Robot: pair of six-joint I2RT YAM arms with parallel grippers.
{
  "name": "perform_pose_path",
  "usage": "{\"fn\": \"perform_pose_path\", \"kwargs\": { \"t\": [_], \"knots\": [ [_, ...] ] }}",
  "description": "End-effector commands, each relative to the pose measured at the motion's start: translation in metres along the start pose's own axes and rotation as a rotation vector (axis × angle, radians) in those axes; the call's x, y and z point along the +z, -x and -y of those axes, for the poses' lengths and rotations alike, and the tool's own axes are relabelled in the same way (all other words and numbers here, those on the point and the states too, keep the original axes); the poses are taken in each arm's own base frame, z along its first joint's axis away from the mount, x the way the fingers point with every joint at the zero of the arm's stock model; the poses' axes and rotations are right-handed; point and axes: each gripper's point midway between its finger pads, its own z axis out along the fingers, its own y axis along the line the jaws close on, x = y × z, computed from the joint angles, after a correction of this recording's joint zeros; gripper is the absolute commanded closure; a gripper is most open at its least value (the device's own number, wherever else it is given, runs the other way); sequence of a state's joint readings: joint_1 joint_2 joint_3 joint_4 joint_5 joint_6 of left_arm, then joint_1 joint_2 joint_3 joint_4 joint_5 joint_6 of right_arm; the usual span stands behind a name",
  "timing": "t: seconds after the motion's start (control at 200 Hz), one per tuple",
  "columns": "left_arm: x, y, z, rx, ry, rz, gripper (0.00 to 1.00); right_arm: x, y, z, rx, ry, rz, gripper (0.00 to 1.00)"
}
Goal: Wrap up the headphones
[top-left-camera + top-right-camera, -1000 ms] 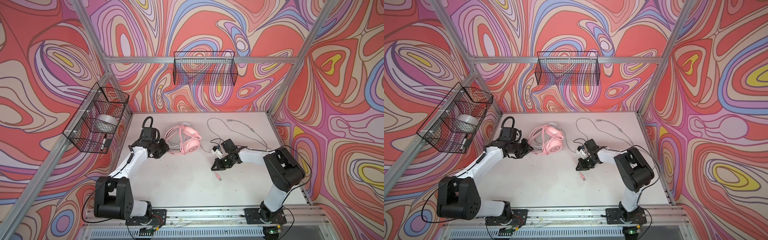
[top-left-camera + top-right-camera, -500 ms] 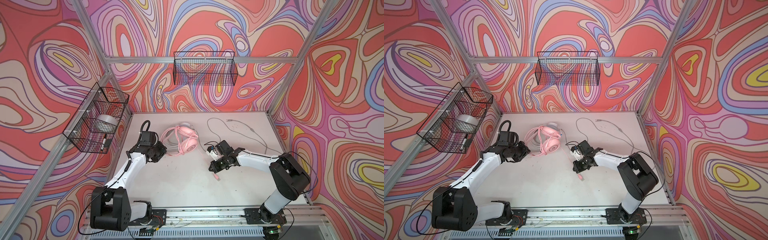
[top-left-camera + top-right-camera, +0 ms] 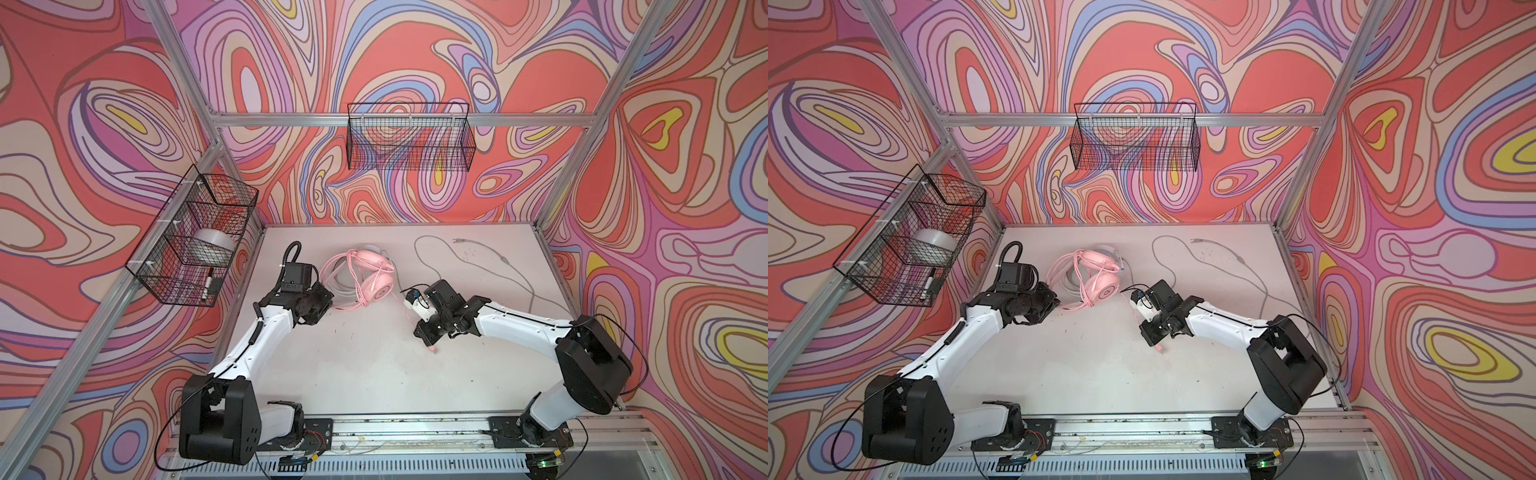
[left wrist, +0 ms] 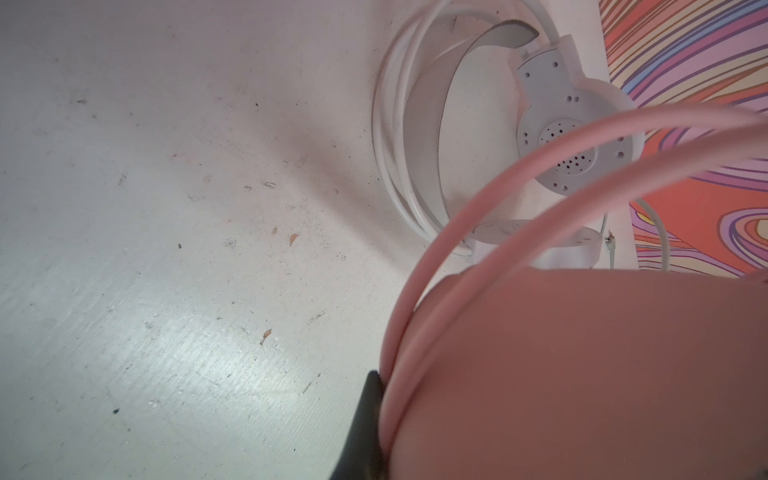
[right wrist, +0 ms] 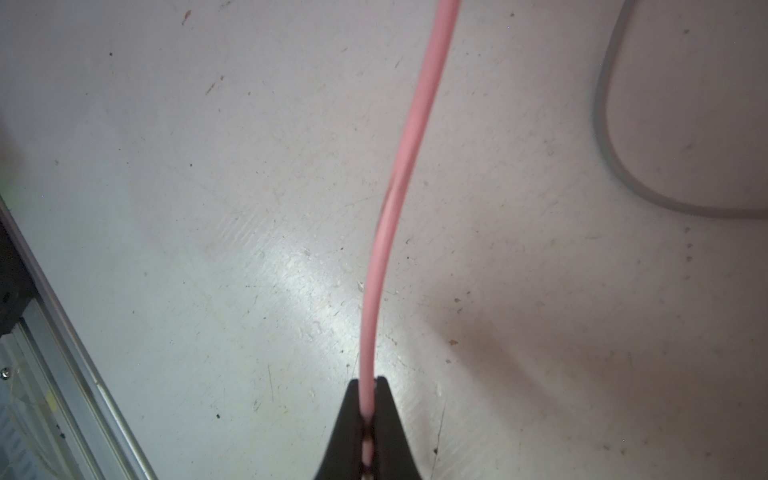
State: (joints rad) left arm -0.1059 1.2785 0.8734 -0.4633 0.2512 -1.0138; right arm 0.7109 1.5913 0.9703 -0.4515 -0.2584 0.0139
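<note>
Right tool (image 5: 368, 384) is clamped on the pink cable (image 5: 399, 187) — it runs out over the bench (image 3: 365, 374). Left tool (image 3: 322, 303) is closed, pink loops against its finger (image 4: 365, 415) — a grip there I can't confirm. Pink headset (image 3: 376, 282) lies mid-bench toward the back, white headset (image 4: 573, 141) just behind it.

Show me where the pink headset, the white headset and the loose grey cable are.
pink headset (image 3: 377, 286): in a top view, on its round earcup.
white headset (image 4: 548, 95): left wrist view, on its perforated earcup.
grey cable (image 5: 599, 108): right wrist view, on the bend of its loop.
</note>
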Motion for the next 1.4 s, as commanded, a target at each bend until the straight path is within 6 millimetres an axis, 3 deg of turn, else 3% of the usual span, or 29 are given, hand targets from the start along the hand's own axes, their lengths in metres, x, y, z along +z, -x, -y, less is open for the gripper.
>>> {"fn": "perform_pose_path", "kwargs": {
  "t": [0.0, 0.316, 0.576, 0.751, 1.007, 1.397],
  "knots": [
    [-0.009, 0.013, 0.037, -0.019, -0.116, 0.058, 1.0, -0.004, 0.005, 0.0, -0.077, -0.05, -0.013, 1.0],
    [0.001, 0.006, 0.064, -0.035, -0.171, 0.041, 1.0, -0.008, 0.019, -0.004, -0.137, -0.055, -0.021, 1.0],
    [-0.008, 0.007, 0.068, -0.021, -0.173, 0.059, 1.0, 0.003, 0.009, -0.001, -0.104, -0.061, -0.075, 1.0],
    [-0.012, 0.008, 0.067, -0.022, -0.168, 0.069, 1.0, 0.003, 0.008, -0.012, -0.111, -0.014, -0.023, 1.0],
    [-0.004, 0.011, 0.07, -0.03, -0.163, 0.067, 1.0, 0.011, 0.005, -0.036, -0.28, -0.027, -0.032, 1.0],
    [0.007, 0.006, 0.067, 0.032, -0.091, 0.056, 1.0, 0.012, 0.038, -0.072, -0.42, 0.067, 0.013, 1.0]
  ]
}}
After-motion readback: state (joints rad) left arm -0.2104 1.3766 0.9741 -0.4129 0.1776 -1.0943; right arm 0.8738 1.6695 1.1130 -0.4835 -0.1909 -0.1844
